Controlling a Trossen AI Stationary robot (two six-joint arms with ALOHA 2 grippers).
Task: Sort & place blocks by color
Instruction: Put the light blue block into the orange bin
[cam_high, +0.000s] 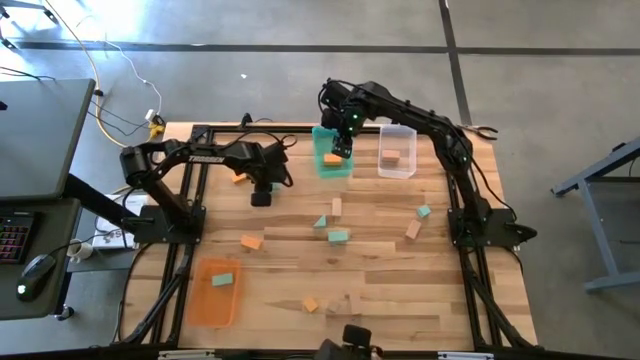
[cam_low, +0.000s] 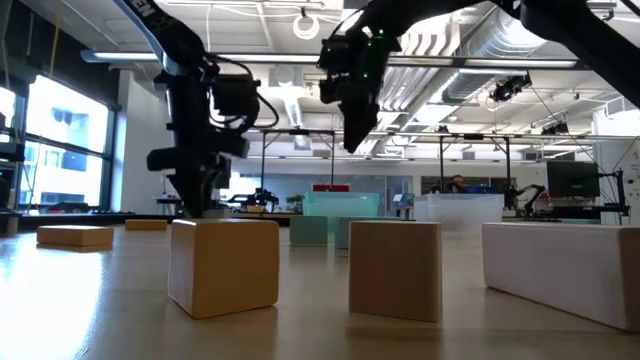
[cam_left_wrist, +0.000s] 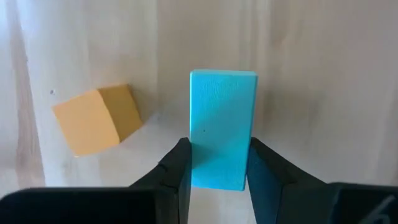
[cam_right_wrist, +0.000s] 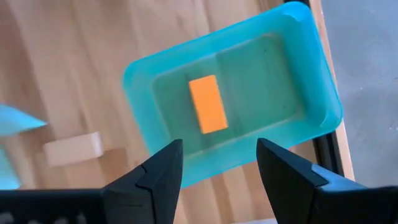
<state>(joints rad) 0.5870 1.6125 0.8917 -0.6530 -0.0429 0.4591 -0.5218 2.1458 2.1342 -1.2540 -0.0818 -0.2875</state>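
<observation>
My left gripper (cam_left_wrist: 217, 177) has its fingers closed in around the near end of a teal bar (cam_left_wrist: 222, 127), both pads against its sides, so I judge it gripped; an orange cube (cam_left_wrist: 96, 118) lies just beside it on the table (cam_high: 400, 270), apart from it. My right gripper (cam_right_wrist: 217, 168) hangs partly open and empty above the teal bin (cam_right_wrist: 305, 68), where one orange bar (cam_right_wrist: 208, 104) lies on the floor of the bin.

Outward from there, the sorting looks barely begun. The clear bin (cam_high: 398, 150) holds one tan block (cam_high: 390, 157), and the orange bin (cam_high: 213, 292) near my side of the table holds one teal block (cam_high: 222, 280). Going by bin colour, I'd call both the teal-in-orange and orange-in-teal pairings mismatched, though I can't tell the intended scheme. Most blocks are still loose mid-table: a teal one (cam_high: 338, 236), a tan piece (cam_high: 413, 229), another orange one (cam_high: 251, 242), and more nearer my edge
</observation>
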